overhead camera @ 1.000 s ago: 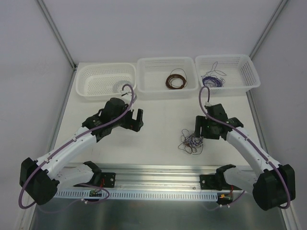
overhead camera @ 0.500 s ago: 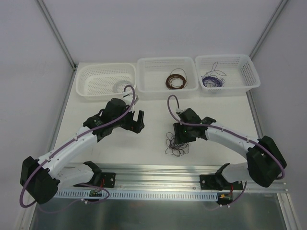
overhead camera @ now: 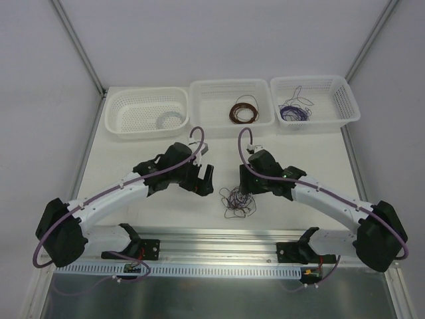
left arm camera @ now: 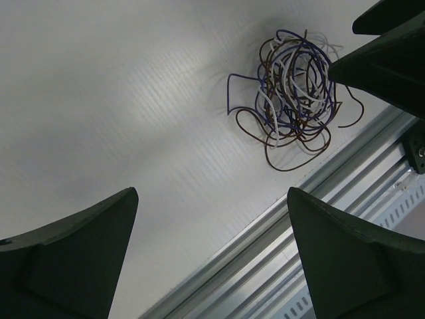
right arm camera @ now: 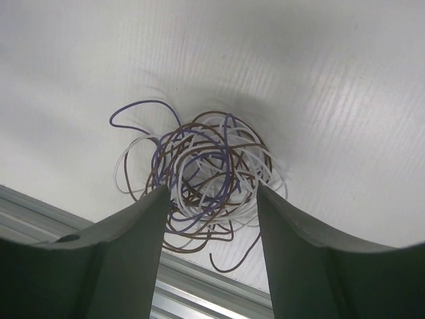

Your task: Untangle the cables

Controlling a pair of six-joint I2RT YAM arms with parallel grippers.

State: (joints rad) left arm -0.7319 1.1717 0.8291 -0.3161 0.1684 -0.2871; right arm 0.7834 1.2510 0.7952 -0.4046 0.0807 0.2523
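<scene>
Cables tangled — right tool astride

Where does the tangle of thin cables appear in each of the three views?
Top external: the cables lie at lower centre, just beyond the metal rail.
Left wrist: the cables are at upper right, with the metal rail running diagonally below them.
Right wrist: the cables are at centre, with the metal rail at lower left.
Shared landmark: the metal rail next to the cables.

Cables: small scribbly tangle (purple, dark brown, pale grey hair-thin wires), loops overlapping, lying flat on white surface, near front edge.
</scene>
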